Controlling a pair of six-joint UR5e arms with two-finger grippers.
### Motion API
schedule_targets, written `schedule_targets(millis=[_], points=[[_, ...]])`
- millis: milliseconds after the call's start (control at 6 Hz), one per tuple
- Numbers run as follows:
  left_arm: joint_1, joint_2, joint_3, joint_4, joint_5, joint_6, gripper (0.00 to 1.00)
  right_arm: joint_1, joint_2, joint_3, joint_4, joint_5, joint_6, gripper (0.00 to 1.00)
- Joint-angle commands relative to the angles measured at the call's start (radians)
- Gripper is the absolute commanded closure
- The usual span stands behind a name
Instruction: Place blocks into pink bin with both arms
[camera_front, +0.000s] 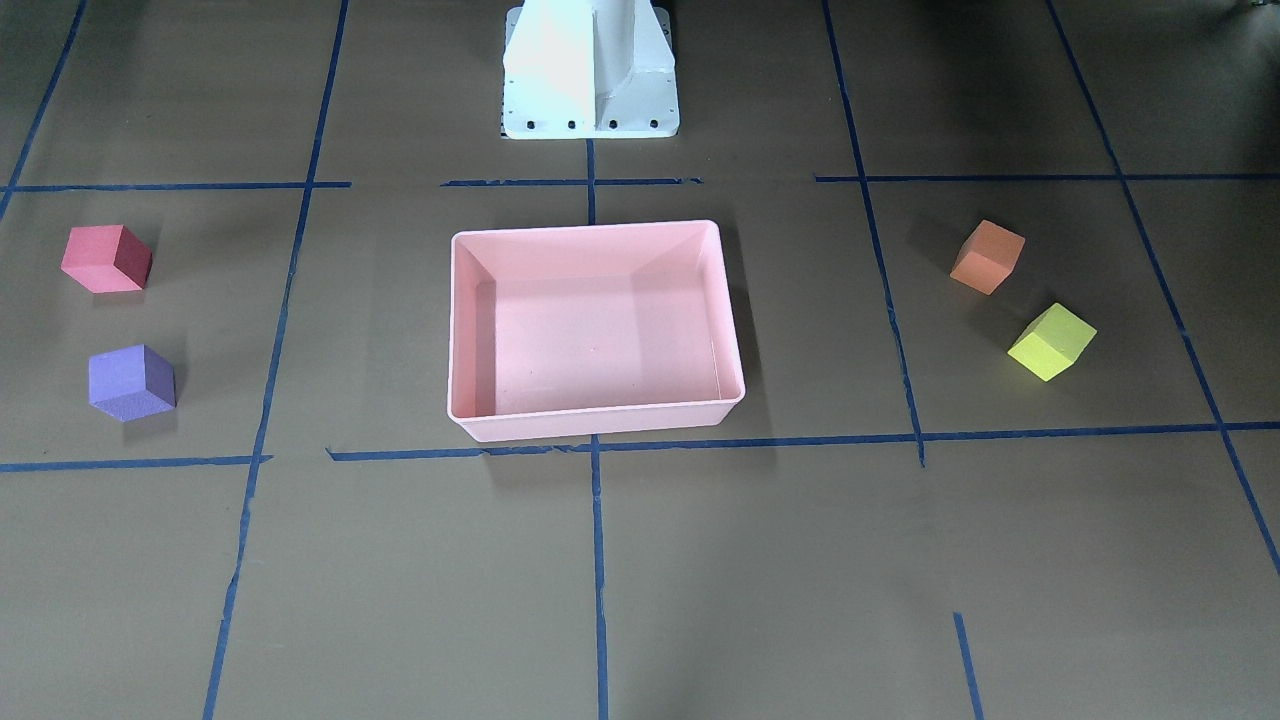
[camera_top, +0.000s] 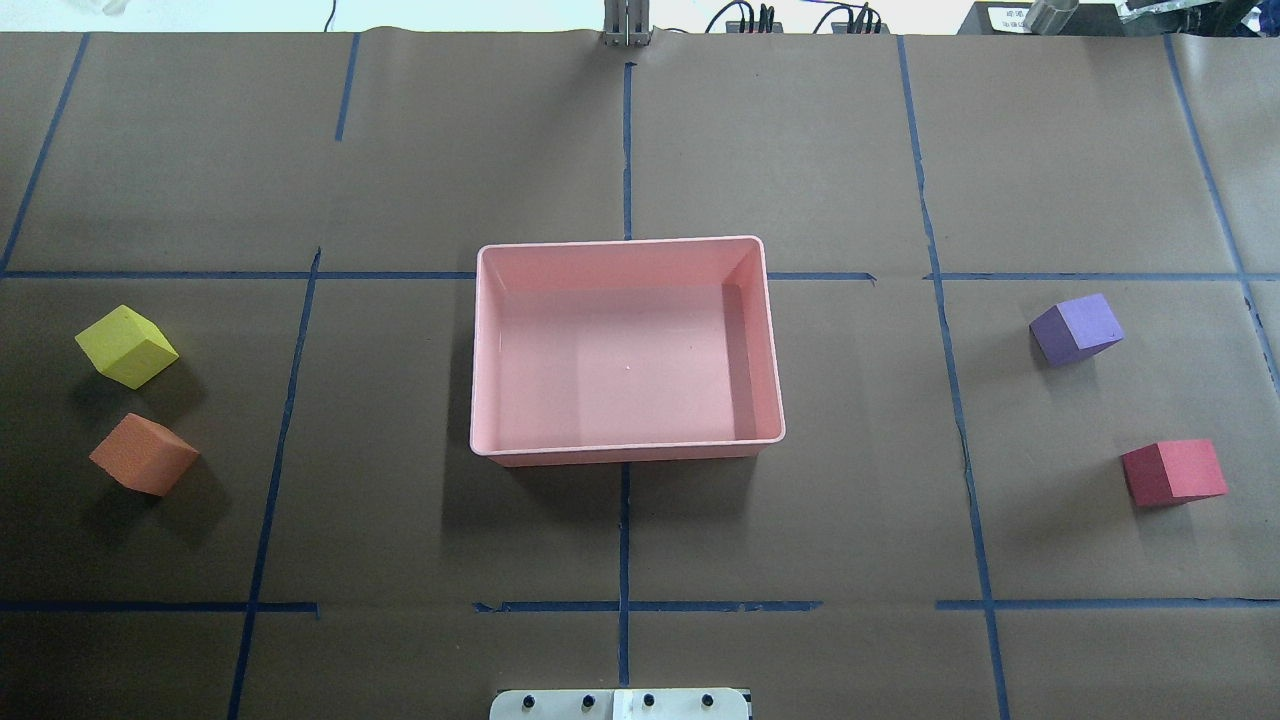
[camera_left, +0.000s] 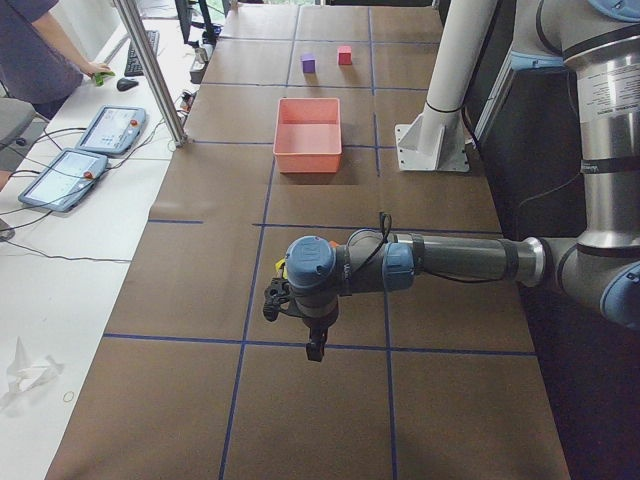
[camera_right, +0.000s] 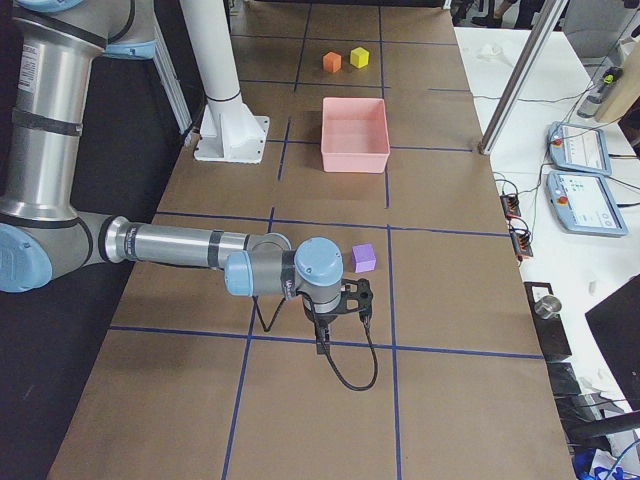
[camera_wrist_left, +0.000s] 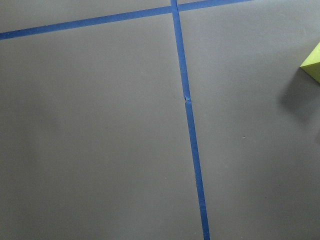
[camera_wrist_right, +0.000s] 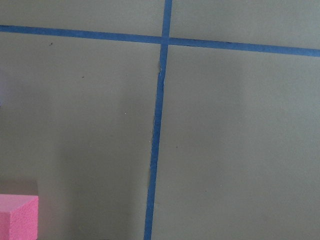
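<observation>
place: robotics lab | surface (camera_top: 400, 150): brown paper gridded with blue tape (camera_top: 624, 520) | white pedestal (camera_front: 590, 70) bolted down, grey left arm (camera_left: 450, 258) reaching over | side bench (camera_left: 70, 270): two teach pendants (camera_left: 110, 128), keyboard (camera_left: 137, 55), cables | operator (camera_left: 40, 50) at bench

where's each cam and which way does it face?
Front-facing: across the table, facing robot; pedestal at top, no arms.
Overhead: behind robot, down onto pink bin; pedestal foot only.
Exterior left: table's left end, looking along; left arm near.
Exterior right: table's right end; right arm near.
Left wrist: down, yellow-green block corner; no arm.
Right wrist: down, red-pink block corner; no arm.
Shared: front-facing and overhead show pink bin, mirrored.
</observation>
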Motion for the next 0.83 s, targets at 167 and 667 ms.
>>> schedule_targets(millis=[167, 667], points=[[0.000, 0.002, -0.006, -0.003, -0.002, 0.004, 0.00, -0.012, 0.017, 0.012, -0.001, 0.002, -0.003, 0.00], [0.000, 0.005, -0.006, -0.003, -0.007, 0.004, 0.00, -0.237, 0.170, 0.075, 0.002, 0.006, 0.137, 0.00]])
